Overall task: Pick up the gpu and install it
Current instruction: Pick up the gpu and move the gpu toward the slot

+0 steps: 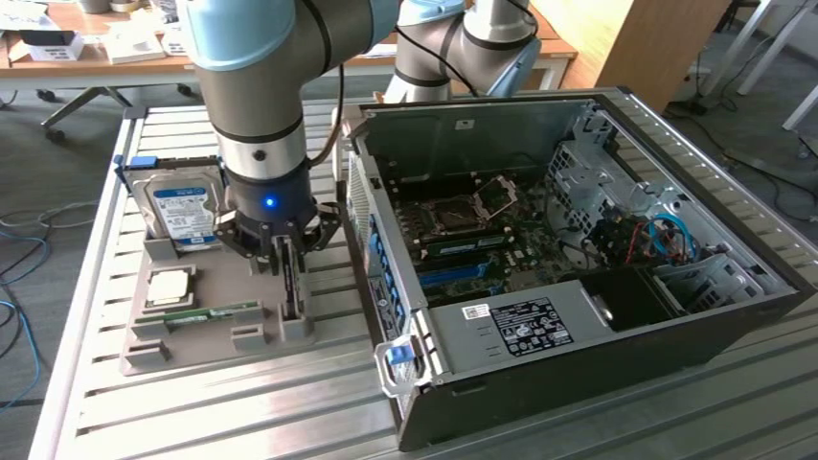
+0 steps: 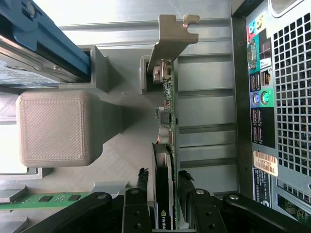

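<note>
Wrist view: the gpu passes beneath the gripper, and its near end is cut off at the picture's edge. The hard drive, memory stick and computer case are likewise cropped. The print on the case sticker is too small to read. Exterior view: the arm hides the gpu's top.

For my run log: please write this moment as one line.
gripper: closed on gpu | gpu: edge-on in gray holder, not lifted | computer case: open beside holder
</note>
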